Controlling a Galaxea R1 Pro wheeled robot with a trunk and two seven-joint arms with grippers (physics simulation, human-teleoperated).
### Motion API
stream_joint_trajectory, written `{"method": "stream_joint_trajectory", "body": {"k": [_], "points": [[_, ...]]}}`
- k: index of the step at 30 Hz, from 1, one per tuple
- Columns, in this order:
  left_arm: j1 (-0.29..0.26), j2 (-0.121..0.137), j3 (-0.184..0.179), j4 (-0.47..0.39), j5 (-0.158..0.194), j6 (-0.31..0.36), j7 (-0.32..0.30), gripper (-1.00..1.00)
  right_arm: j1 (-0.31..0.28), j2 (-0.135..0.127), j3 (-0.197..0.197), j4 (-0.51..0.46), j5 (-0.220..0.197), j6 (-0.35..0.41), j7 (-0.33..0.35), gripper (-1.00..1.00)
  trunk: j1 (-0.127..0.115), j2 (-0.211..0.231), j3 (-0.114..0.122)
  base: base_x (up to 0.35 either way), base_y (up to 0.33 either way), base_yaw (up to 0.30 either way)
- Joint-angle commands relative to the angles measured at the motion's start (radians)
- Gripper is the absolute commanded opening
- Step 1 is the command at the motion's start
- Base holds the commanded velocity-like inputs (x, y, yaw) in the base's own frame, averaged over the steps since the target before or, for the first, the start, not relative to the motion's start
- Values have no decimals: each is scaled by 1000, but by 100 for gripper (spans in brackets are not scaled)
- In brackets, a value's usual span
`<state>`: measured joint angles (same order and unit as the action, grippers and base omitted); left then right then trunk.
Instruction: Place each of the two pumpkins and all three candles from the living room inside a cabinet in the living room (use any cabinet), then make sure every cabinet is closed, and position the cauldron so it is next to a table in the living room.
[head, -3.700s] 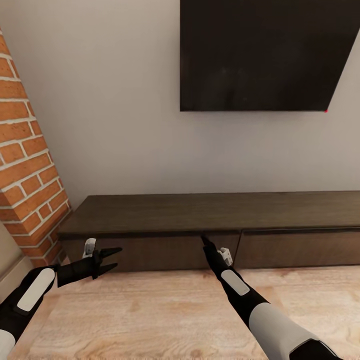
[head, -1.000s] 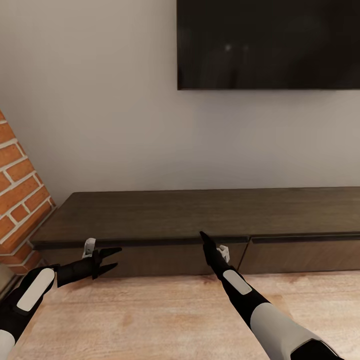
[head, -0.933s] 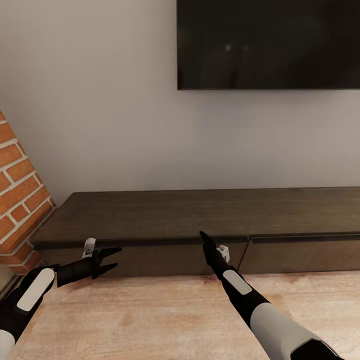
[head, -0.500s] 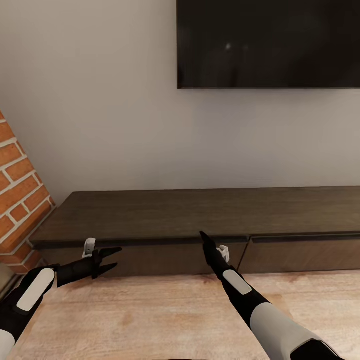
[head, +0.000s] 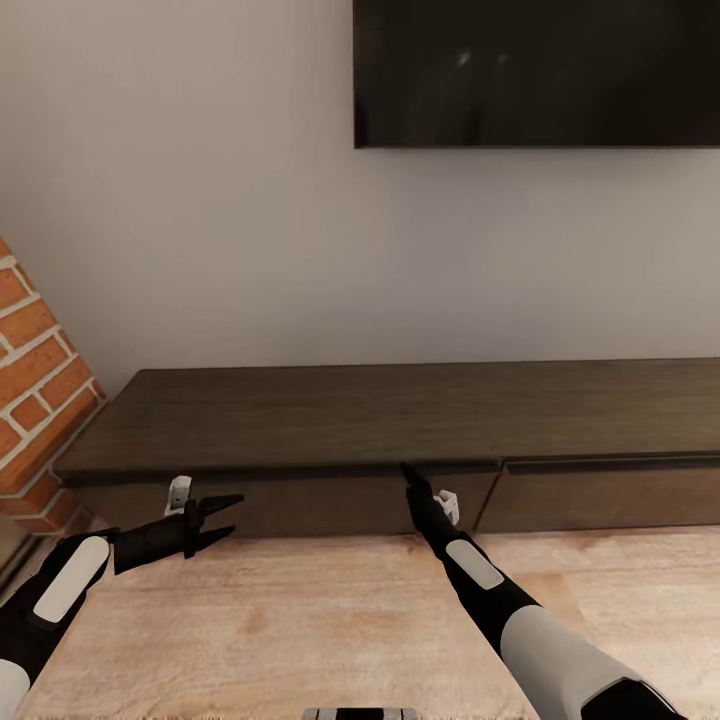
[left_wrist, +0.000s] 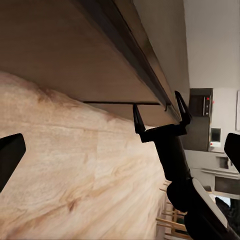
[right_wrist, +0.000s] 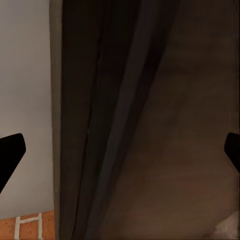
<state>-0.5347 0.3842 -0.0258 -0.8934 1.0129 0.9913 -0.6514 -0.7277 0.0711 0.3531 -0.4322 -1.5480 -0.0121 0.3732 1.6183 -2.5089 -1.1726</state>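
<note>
The long, low dark-brown cabinet (head: 400, 415) stands against the wall, its drawer fronts (head: 320, 500) flush and shut. My right gripper (head: 410, 475) is open, with its tips at the gap under the cabinet's top edge. The left wrist view shows that right gripper (left_wrist: 157, 112) with its fingers spread at the lip. The right wrist view looks at the cabinet front (right_wrist: 165, 125) from very close, fingertips (right_wrist: 10, 150) far apart. My left gripper (head: 225, 515) hangs open and empty above the floor, a little in front of the cabinet's left end. Pumpkins, candles, cauldron and table are out of view.
A black TV (head: 540, 70) hangs on the pale wall above the cabinet. A brick wall (head: 35, 410) juts out at the left, close to the cabinet's end. Light wood floor (head: 300, 620) stretches in front of the cabinet.
The whole picture has shifted as the camera turned and moved closer: the brick wall slid left and the TV rose. Both arms keep the same pose, and the right tips now meet the cabinet's edge.
</note>
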Motion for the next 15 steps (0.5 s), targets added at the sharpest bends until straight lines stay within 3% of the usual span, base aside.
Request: {"method": "stream_joint_trajectory", "body": {"k": [1,8,15], "points": [[-1,1,-2,1,1,3,-4,100,-1,-1,6,1,-11,-1,4,100,0,-1,-5,0,0,0],[-1,1,-2,1,1,3,-4,100,-1,-1,6,0,-11,0,13,100,3,-2,-28,0,0,0],[-1,1,-2,1,1,3,-4,100,-1,-3,7,1,-9,23,111,100,3,-2,-28,0,0,0]]}}
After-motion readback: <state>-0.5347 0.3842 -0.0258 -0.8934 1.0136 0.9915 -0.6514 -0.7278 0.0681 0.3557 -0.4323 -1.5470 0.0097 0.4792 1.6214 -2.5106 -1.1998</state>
